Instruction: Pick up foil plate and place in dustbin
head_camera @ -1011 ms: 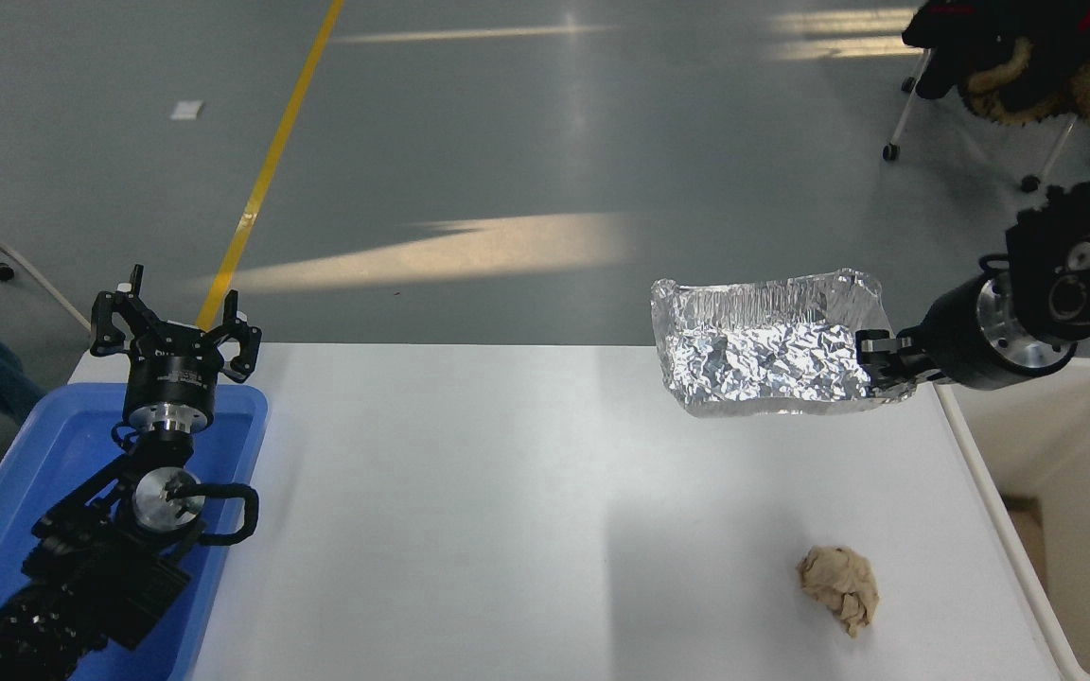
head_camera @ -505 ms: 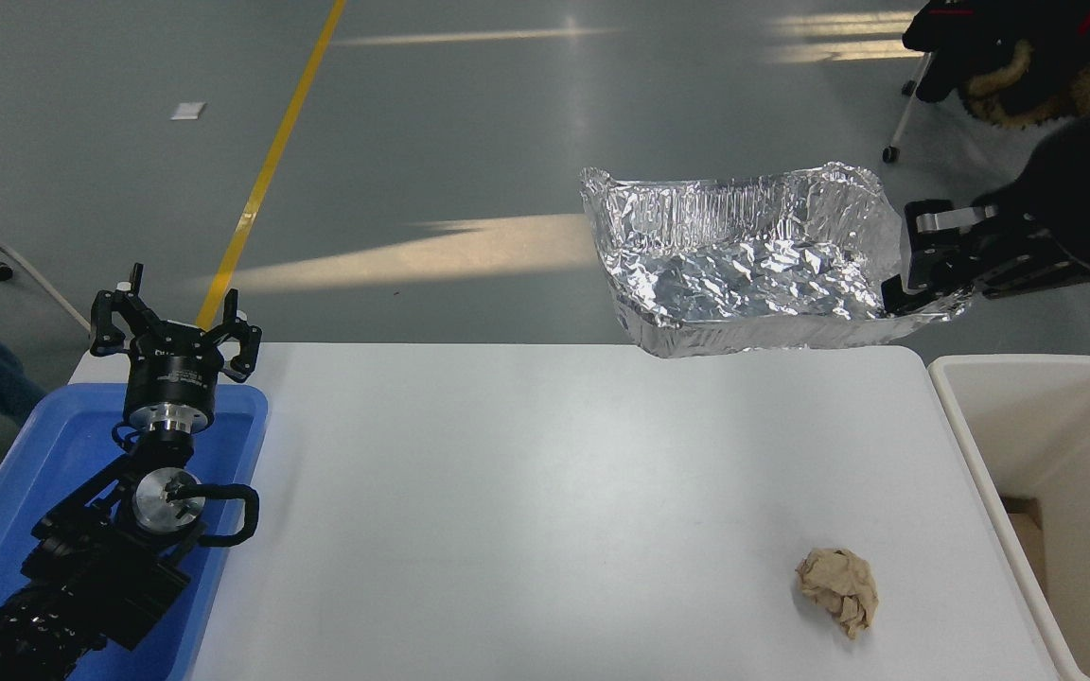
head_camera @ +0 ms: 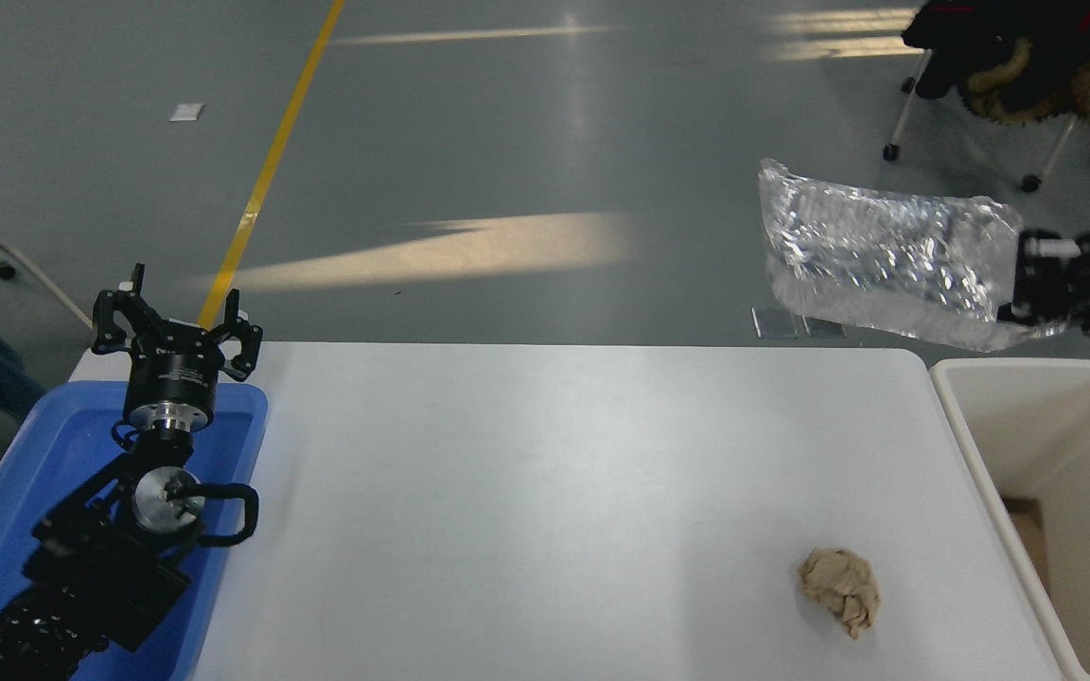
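Your white surface (head_camera: 554, 492) is carrying the blue tray and a crumpled brown paper ball (head_camera: 839, 588) near the front right; the dustbin (head_camera: 1028, 416) is standing just beyond its right edge. The foil plate (head_camera: 886, 260), blurred in transit, is now swinging rightward from half a second ago, nearing the bin's far rim. Your right claw (head_camera: 1028, 288) is pinching its right edge. Your left claw (head_camera: 176, 331) is sitting spread over the blue tray (head_camera: 25, 473).

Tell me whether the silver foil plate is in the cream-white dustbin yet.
Not yet: the silver foil plate, gripped by the right tool, hangs to the left of the cream-white dustbin.
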